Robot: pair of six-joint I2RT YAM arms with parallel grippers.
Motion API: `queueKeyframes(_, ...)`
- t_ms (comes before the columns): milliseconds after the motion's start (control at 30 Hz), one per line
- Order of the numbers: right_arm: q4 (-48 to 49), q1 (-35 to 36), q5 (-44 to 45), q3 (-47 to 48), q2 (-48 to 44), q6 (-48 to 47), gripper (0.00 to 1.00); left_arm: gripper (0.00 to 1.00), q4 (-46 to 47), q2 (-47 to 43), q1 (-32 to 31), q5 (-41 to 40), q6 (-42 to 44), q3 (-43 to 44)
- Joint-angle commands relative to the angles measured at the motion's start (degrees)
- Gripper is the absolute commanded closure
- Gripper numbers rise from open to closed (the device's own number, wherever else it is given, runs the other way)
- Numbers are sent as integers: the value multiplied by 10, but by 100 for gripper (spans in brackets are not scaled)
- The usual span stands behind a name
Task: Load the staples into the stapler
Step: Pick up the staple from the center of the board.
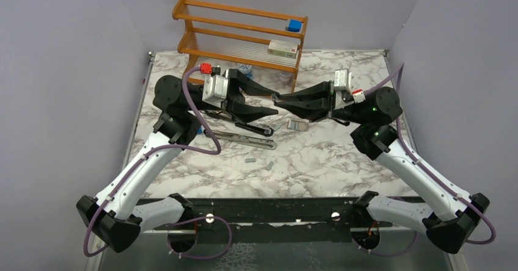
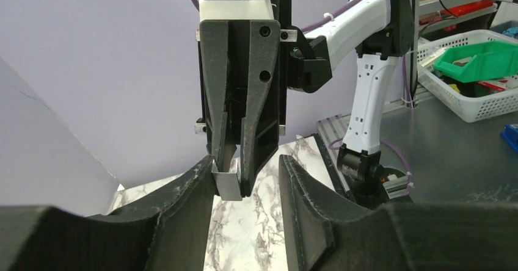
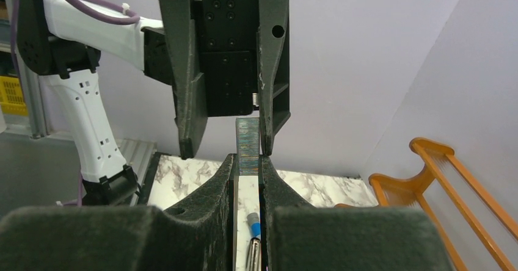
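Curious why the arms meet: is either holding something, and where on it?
The right tool pinches a strip of staples by one end. The left tool stands open around its free end, gripping nothing.

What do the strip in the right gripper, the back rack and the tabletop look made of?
Staple strip: metal, silvery-grey sheen, fine ridges of joined staples.
Rack: looks like wood, glossy orange-brown finish; could be plastic.
Tabletop: marble pattern, white with grey veins; stone or printed laminate, cannot tell.
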Motion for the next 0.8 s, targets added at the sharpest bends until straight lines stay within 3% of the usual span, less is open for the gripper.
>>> queueKeyframes(0,4,0,-14,8,1,-8,85,58,19,1,-8,12,9,23)
queueKeyframes(233,7,0,-16,7,0,-9,85,65,19,-3,-10,-3,10,19)
queueKeyframes(633,13,0,-16,7,0,-7,84,88,19,-9,-10,-12,9,14)
queueKeyframes(667,12,0,-15,7,-1,-7,82,91,19,-9,-9,-12,10,14)
queueKeyframes(767,6,0,3,2,-8,-14,58,96,19,-8,-10,-19,12,14)
